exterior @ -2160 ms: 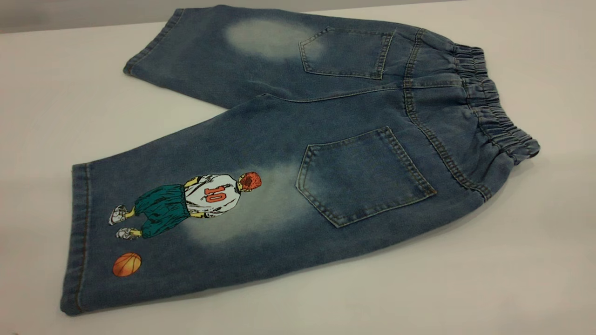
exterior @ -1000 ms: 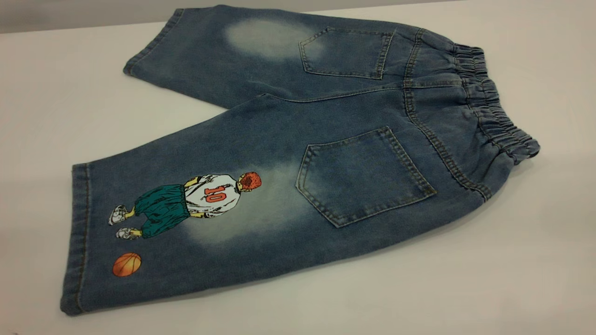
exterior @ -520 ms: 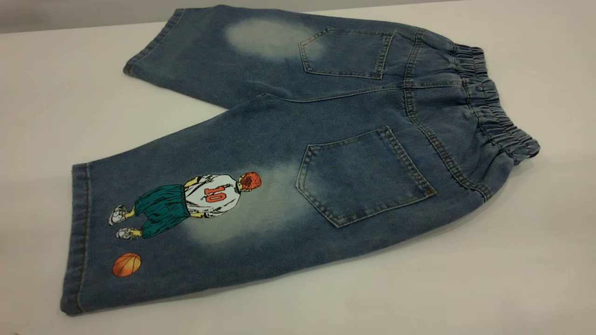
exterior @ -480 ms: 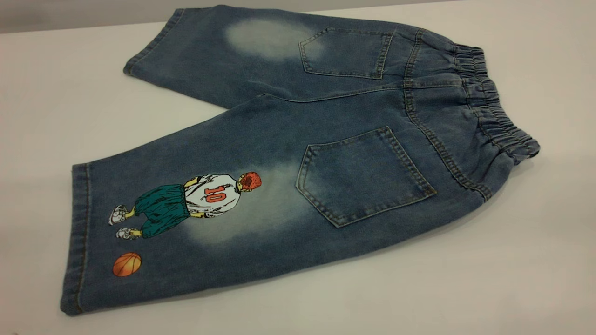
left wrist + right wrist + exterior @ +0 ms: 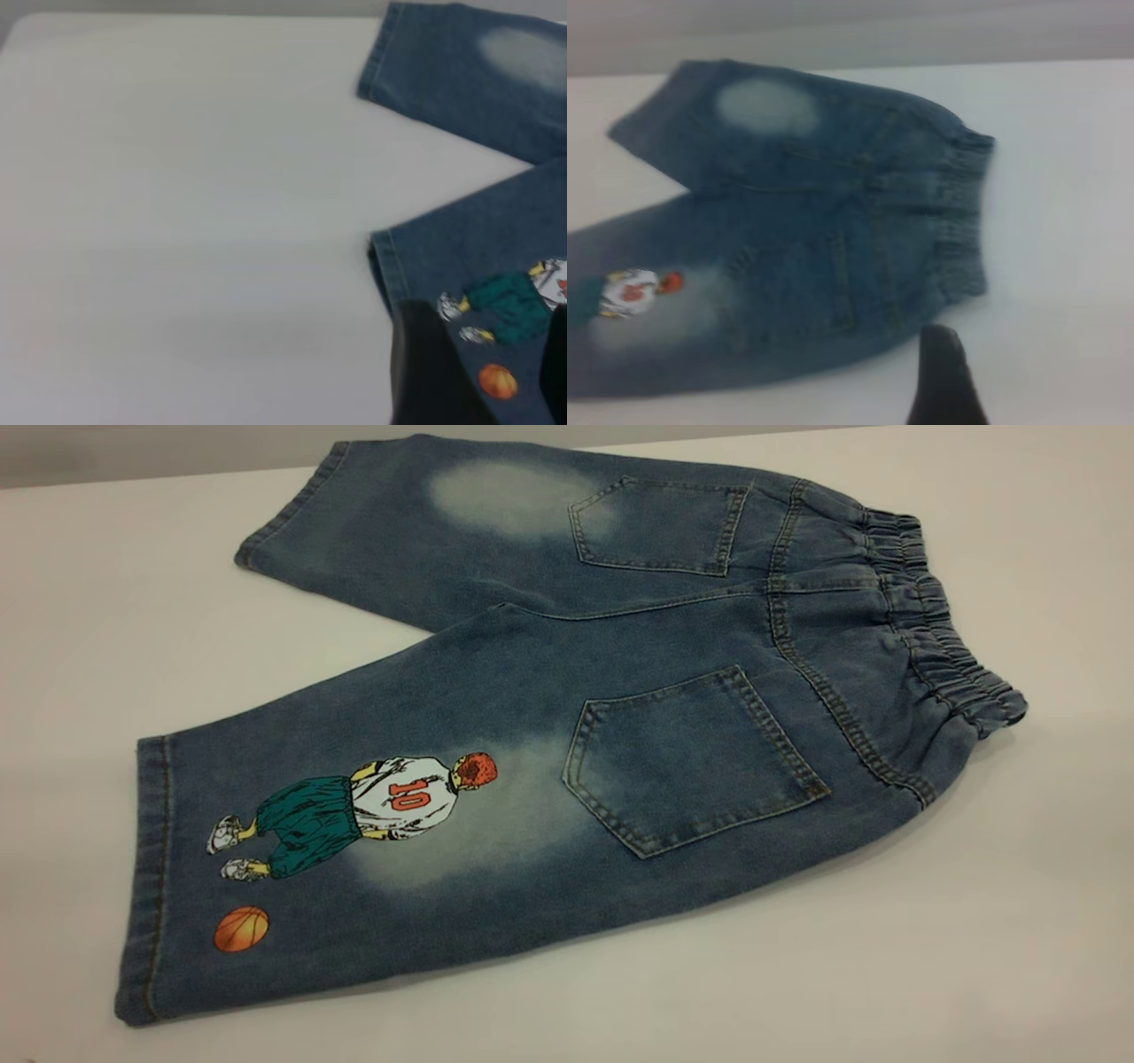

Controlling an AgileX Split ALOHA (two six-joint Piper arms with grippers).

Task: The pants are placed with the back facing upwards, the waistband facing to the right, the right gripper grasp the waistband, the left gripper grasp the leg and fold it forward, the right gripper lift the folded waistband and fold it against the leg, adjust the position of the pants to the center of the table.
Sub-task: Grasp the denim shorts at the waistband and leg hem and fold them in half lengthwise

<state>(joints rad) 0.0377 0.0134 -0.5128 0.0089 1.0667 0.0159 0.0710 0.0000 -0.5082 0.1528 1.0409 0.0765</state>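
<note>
Pants [image 5: 567,717] lie unmoved, flat on the table [image 5: 974,957].

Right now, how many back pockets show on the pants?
2. One pocket sits on the pants above the printed leg; the other pocket is on the far, plain leg. None looks hidden.

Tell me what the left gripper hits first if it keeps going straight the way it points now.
Probably the leg of the pants, near the printed orange ball. The left gripper shows dark fingers on either side of that print, over the denim. Height above the cloth is unclear, so contact is a guess.
</note>
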